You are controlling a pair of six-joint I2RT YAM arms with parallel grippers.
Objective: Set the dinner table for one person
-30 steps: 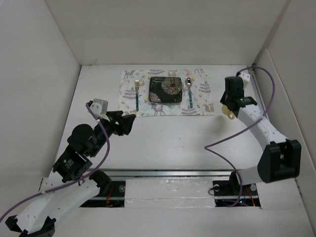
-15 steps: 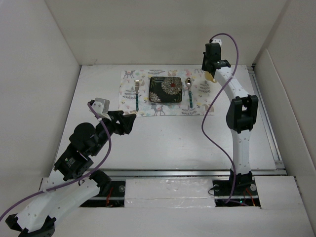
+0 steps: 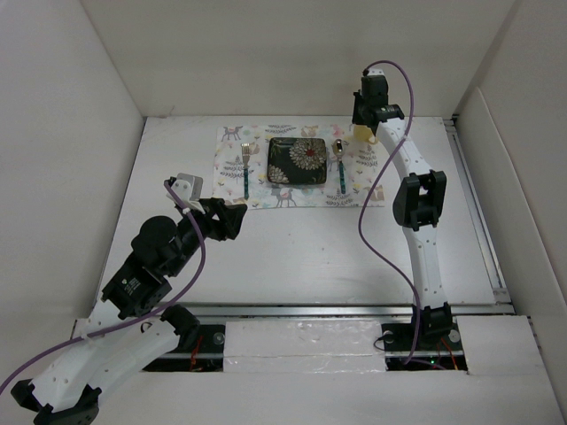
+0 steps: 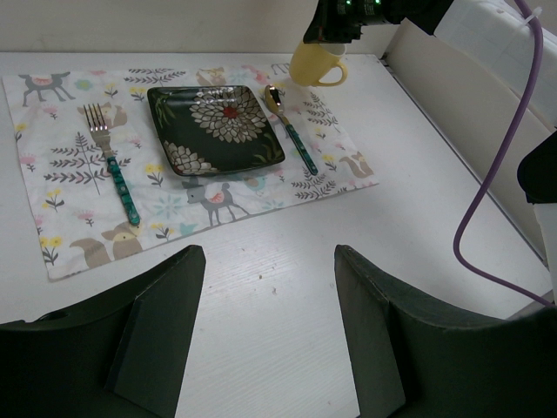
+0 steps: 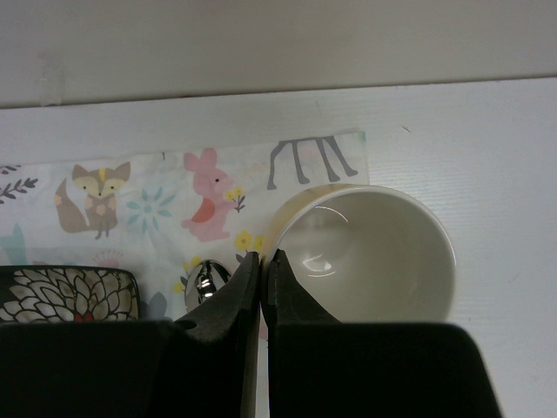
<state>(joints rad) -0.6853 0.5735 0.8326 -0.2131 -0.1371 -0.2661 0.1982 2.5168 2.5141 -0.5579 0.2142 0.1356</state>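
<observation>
The dinner table (image 3: 301, 257) is the biggest thing here. It is a big, flat, white rectangle with thin lines in the top like painted wood. It fills the floor of a white box with plain walls on the left, right and far sides. The two robot arms are fixed at its near edge.

The left arm bends high over the near left part of the table. The left gripper (image 4: 268, 261) has its two dark fingers spread wide, with nothing between them. It points at the near edge of the mat.

The right arm reaches a long way to the far side of the table.

A cloth placemat (image 3: 229, 168) lies flat on the far middle of the table. It has little deer, foxes, rabbits and trees on it.

A dark square plate (image 3: 297, 162) with big flowers on it sits in the middle of the mat.

A pale yellow cup (image 4: 317, 64) with a handle is at the far right corner of the mat, upright. The right gripper (image 5: 262, 266) pinches the cup's rim from above. I cannot tell if the cup touches the mat.

A fork (image 3: 245, 168) with a green handle lies on the mat, left of the plate. A spoon (image 3: 339, 164) with a green handle lies right of the plate, its bowl near the cup.
</observation>
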